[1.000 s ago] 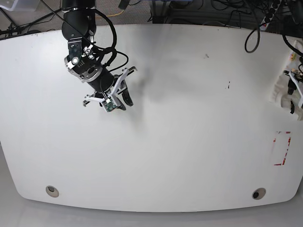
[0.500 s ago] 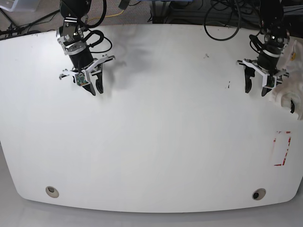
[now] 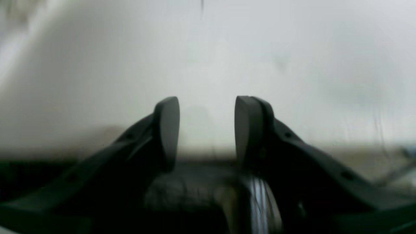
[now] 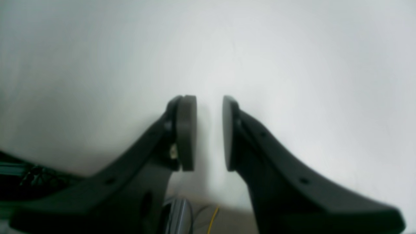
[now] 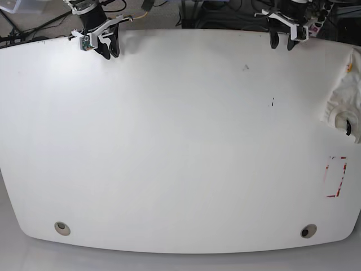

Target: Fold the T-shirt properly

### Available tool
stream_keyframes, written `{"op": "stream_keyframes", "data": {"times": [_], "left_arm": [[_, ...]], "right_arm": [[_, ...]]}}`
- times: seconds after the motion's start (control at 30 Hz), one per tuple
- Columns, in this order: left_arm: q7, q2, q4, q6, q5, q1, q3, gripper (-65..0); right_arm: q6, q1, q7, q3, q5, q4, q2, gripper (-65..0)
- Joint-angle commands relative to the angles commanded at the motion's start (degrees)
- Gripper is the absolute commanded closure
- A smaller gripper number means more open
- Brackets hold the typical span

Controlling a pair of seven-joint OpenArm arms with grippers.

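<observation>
- No legible writing; red-marked rectangle (image 5: 336, 176) on wide white bench (image 5: 180, 147).
- My left fingers (image 5: 281, 42) and right fingers (image 5: 109, 48): released, at far edge.
- Crumpled white cotton T-shirt (image 5: 345, 99): bench's right edge.

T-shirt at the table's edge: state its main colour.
White, seen best in the base view, where the T-shirt lies bunched.
</observation>
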Motion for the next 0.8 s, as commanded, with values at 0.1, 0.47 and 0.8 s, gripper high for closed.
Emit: {"op": "stream_keyframes", "data": {"times": [0.1, 0.47, 0.8], "left_arm": [[0.1, 0.0, -0.3, 0.0, -3.8, 5.3, 0.0, -24.4], [0.1, -2.2, -22.9, 0.0, -3.3, 2.5, 0.0, -24.4], [-0.3, -9.9, -59.7, 0.4, 1.7, -18.0, 1.3, -24.3]], "right_arm": [[0.0, -4.0, 0.6, -2.1, -0.1, -0.2, 0.1, -12.4], [-0.79, -7.8, 10.1, -11.6, -6.9, -19.0, 1.7, -12.4], [-7.74, 7.4, 16.1, -16.3, -7.5, -48.5, 2.0, -12.4]]}}
